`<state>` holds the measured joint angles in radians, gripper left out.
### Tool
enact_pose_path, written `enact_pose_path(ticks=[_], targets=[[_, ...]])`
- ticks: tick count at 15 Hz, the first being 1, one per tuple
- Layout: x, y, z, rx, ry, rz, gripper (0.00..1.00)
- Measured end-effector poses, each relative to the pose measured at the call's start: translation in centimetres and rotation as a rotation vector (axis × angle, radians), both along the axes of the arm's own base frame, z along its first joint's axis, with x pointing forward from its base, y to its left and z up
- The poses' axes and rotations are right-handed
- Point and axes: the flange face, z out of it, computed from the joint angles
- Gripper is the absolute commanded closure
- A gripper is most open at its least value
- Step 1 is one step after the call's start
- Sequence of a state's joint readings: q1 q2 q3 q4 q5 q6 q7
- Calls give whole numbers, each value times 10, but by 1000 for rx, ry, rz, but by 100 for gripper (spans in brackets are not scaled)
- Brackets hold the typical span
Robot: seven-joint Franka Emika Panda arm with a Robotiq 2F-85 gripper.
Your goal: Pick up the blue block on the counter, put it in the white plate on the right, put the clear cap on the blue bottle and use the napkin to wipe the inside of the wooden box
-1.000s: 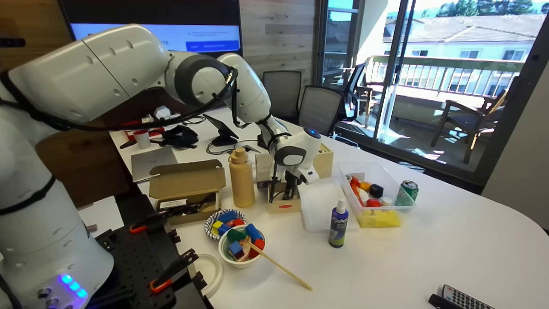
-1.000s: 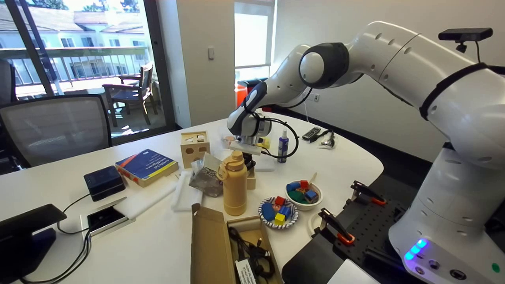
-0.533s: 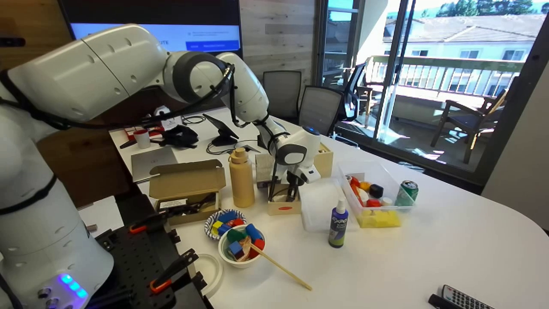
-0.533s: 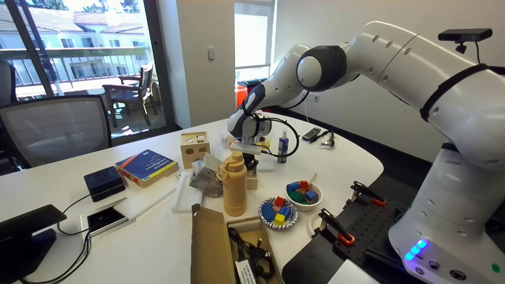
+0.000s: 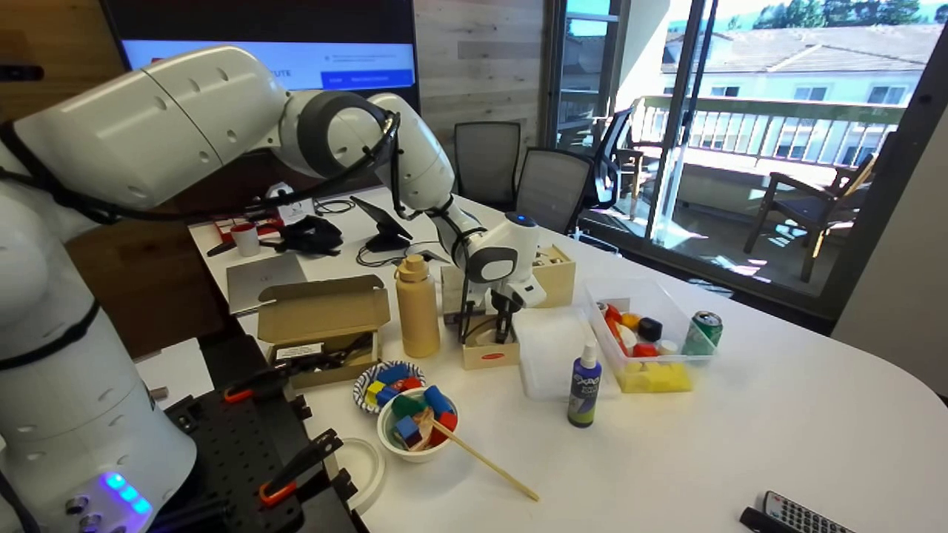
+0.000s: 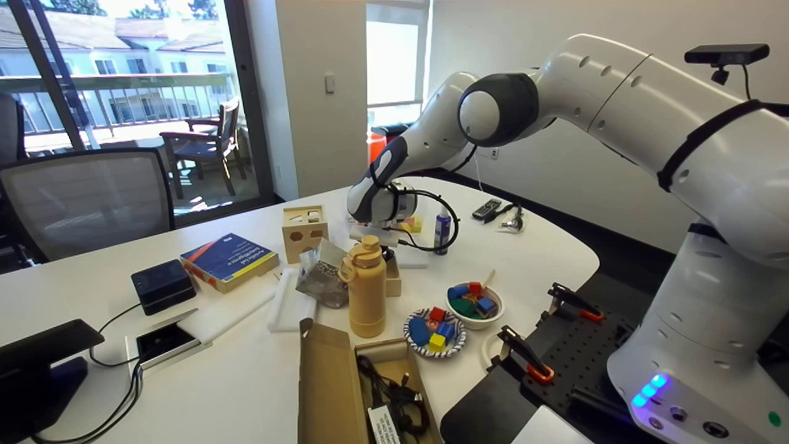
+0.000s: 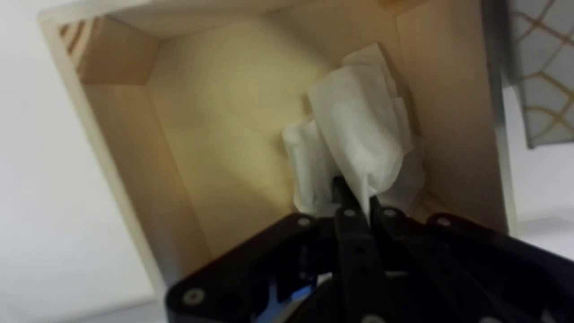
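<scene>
My gripper (image 7: 363, 204) is shut on the white crumpled napkin (image 7: 358, 121), its fingertips down inside the wooden box (image 7: 215, 121). The napkin bunches near one side wall of the box. In an exterior view the gripper (image 5: 502, 334) reaches in behind the box's front wall (image 5: 491, 358). In another exterior view the tan bottle partly hides the box (image 6: 393, 282). The blue bottle (image 5: 584, 394) stands upright; whether the clear cap is on its pale top I cannot tell. The round, bowl-like white plate (image 5: 419, 454) holds several blocks, among them a blue block (image 5: 408, 428).
A tall tan bottle (image 5: 418, 314) and a wooden shape sorter (image 5: 555, 285) stand close to the box. A clear plastic lid (image 5: 552, 355), a clear bin (image 5: 666, 352) and a green can (image 5: 705, 329) lie beyond. A wooden stick (image 5: 492, 468) leans out of the plate.
My hand has shifted left in both exterior views, with the fingers still inside the wooden box. The bottle, plate and blocks have not moved.
</scene>
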<state>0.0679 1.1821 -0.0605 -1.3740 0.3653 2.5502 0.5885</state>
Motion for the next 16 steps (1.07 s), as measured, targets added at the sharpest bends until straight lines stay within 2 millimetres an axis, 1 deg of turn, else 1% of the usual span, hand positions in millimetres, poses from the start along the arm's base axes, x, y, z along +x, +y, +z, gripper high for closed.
enact_pose_path(ticks=[2,5,9,11,14,16], targets=[[-2,6,-1,12,8,23,99],[-10,8,-1,13,41,33,99],[-22,-6,0,-41,76,-28,99],[-24,-13,2,-73,65,-67,99],[-25,-15,4,-82,15,-74,99],[-28,-13,7,-58,12,-52,99]])
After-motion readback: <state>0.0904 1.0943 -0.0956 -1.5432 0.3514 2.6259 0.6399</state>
